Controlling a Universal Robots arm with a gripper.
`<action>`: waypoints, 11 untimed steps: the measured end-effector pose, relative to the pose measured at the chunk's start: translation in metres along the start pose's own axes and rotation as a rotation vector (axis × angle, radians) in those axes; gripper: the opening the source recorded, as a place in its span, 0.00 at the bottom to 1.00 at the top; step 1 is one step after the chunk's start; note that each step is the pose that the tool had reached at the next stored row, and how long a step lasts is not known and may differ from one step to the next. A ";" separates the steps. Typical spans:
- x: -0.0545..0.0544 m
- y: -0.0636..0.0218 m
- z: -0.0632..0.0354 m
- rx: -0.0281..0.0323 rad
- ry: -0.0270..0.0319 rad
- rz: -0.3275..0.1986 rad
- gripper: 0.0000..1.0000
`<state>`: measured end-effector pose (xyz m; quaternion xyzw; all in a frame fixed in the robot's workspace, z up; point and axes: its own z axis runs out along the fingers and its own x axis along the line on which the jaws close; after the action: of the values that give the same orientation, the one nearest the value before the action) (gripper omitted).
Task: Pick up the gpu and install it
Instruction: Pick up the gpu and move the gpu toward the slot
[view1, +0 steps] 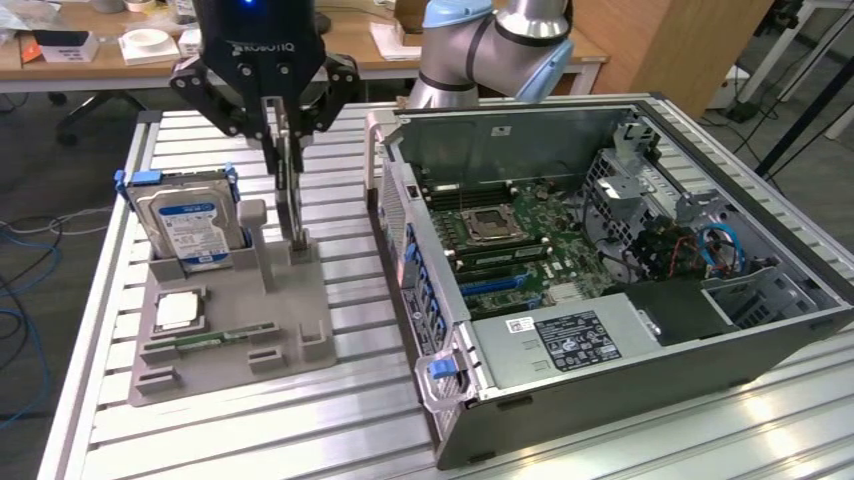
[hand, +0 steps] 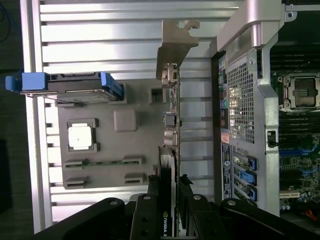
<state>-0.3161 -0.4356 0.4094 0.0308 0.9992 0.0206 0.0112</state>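
The gpu (view1: 288, 190) is a thin dark card standing on edge, its lower end at a slot of the grey holder (view1: 274, 300). My gripper (view1: 283, 135) comes down from above and is shut on the card's upper part, one finger on each face. In the wrist view the gpu (hand: 172, 100) shows edge-on, its metal bracket (hand: 176, 45) at the far end, with my gripper (hand: 170, 180) clamped on it. The open computer case (view1: 601, 250) lies at the exterior view's right, its motherboard (view1: 521, 240) exposed.
The grey holder (hand: 125, 145) also carries a silver hard drive with a blue label (view1: 194, 215), a processor chip (view1: 178, 310) and a green memory stick (view1: 214, 340). The case's perforated rear wall (hand: 240, 100) stands close beside the card. Desks and cables lie beyond the slatted table.
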 end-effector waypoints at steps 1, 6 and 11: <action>0.000 0.0000 -0.0009 -0.0002 -0.0002 0.000 0.27; 0.000 0.0005 -0.0109 -0.0002 0.0001 0.000 0.27; 0.000 0.0010 -0.0245 -0.0003 0.0001 0.000 0.27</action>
<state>-0.3162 -0.4357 0.4339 0.0310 0.9992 0.0208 0.0112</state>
